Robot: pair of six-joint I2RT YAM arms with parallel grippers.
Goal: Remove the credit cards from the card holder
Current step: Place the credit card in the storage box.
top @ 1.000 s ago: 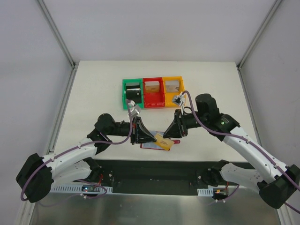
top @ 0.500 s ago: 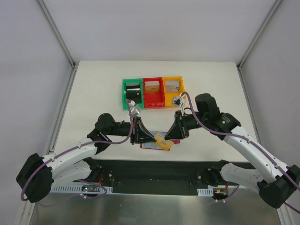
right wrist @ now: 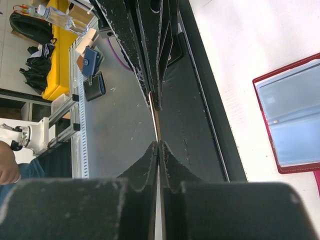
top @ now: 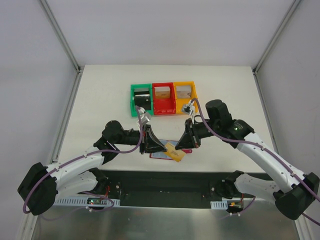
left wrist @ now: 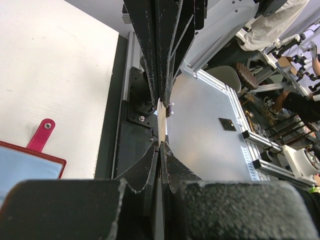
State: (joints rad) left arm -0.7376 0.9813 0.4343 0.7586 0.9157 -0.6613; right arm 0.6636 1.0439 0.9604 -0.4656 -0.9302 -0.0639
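A tan credit card [top: 173, 151] hangs well above the open card holder [top: 161, 155], a dark-red wallet with grey-blue lining, at the table's front edge. My left gripper [top: 163, 147] is shut on the card's left end. My right gripper [top: 180, 145] is shut on its right end, facing the left one. In the left wrist view the card [left wrist: 161, 121] shows edge-on between the closed left gripper [left wrist: 161, 149], with the wallet [left wrist: 22, 164] and its red tab [left wrist: 43, 133] at the left. In the right wrist view the card [right wrist: 156, 119] is edge-on in the right gripper [right wrist: 158, 145], with the wallet [right wrist: 295, 117] at the right.
A green bin [top: 134, 106] with a black block [top: 142, 98], a red bin [top: 163, 106] and a yellow bin [top: 183, 105] stand in a row behind the grippers. The table's front edge and a black base plate [top: 165, 182] lie just below the wallet.
My right gripper has crept a little to the left, toward the left gripper. The card stays held between both grippers over the wallet.
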